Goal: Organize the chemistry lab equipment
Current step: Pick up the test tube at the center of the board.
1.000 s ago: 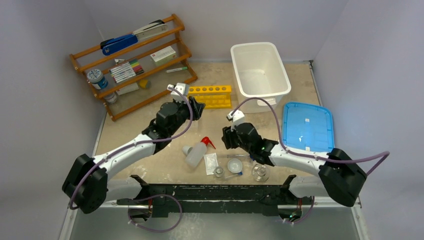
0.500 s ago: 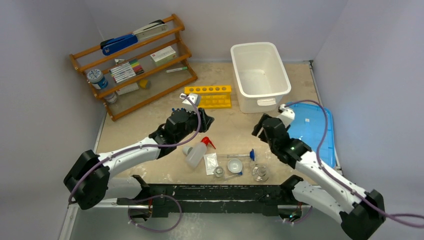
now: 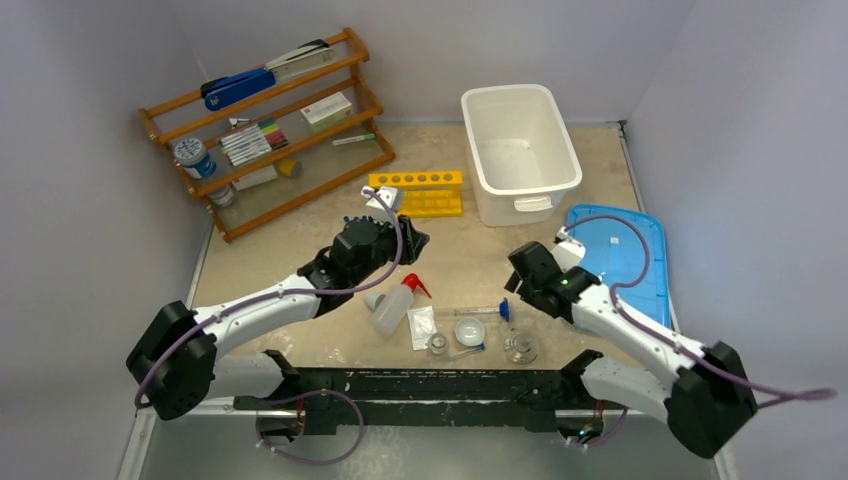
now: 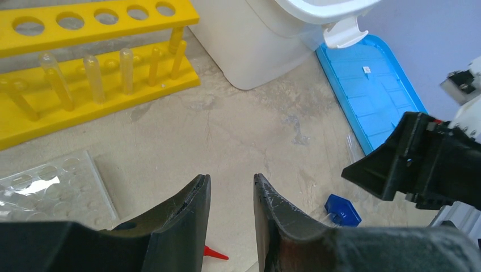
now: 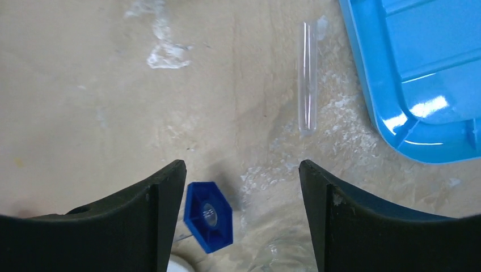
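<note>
Left arm outstretched, jaws narrowly apart, empty; right arm angled inward, jaws wide, empty

We see a white squeeze bottle with red nozzle lying on its side. Right of it sit a round white dish and small glass flask, a blue-capped clear tube flat beside them; a yellow six-hole rack stands behind.

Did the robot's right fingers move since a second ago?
Yes. The right fingers swung to the right across the table, away from the white squeeze bottle with red nozzle. They are now beside the flat blue plastic lid.
</note>
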